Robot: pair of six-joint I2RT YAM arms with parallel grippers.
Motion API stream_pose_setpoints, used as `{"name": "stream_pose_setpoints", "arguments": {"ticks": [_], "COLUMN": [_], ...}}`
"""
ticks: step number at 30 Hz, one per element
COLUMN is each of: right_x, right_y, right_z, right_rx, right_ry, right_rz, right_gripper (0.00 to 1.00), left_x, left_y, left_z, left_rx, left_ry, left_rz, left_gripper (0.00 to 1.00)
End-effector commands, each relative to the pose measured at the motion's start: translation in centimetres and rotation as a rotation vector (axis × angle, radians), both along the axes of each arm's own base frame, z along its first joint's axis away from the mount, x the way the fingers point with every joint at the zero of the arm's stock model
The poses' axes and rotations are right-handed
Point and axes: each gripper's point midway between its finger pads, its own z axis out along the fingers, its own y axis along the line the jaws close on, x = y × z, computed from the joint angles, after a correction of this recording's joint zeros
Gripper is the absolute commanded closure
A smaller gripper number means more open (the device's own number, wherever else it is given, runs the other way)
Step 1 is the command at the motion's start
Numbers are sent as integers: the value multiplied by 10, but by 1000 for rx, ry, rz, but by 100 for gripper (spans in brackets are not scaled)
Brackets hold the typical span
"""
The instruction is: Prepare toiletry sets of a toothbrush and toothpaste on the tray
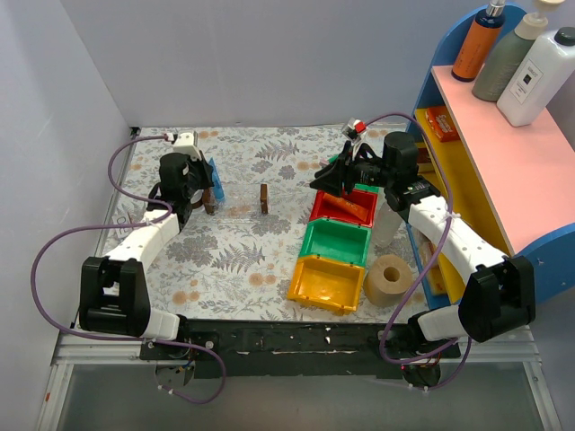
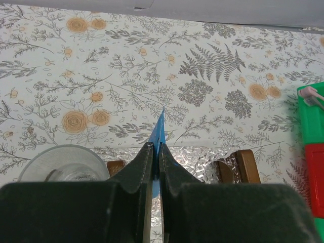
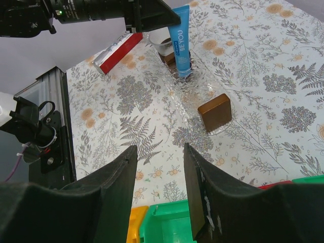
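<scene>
Left pincer [image 2: 156,148] clamps the slim bright-blue toothpaste tube [image 2: 160,126], blue cap down, at the left end of the small clear plastic tray [image 3: 191,97] with brown end pieces. Best to lay it flat between those ends before letting go. Right pincer [image 3: 159,152] hangs partly open, empty, by the coloured plastic bins [image 1: 337,241].

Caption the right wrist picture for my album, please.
Open right pincer faces left pincer holding bright-blue toothpaste tube at clear plastic tray.
</scene>
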Motion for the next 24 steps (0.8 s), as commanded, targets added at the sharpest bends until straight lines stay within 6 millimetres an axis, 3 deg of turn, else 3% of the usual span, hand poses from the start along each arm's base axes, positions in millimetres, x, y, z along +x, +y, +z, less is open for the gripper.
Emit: {"name": "stream_pose_setpoints", "arguments": {"ticks": [1, 24], "right_x": [2, 1], "right_y": [2, 4], "right_z": [18, 15], "right_rx": [31, 38], "right_ry": [-63, -58], "right_rz": [15, 29], "right_gripper": [51, 50], "left_x": [0, 1], "left_y": [0, -1], "left_z": [9, -10], "left_rx": [5, 18], "left_ry": [-49, -24], "left_rz": [-19, -28], "left_gripper": [100, 100]}}
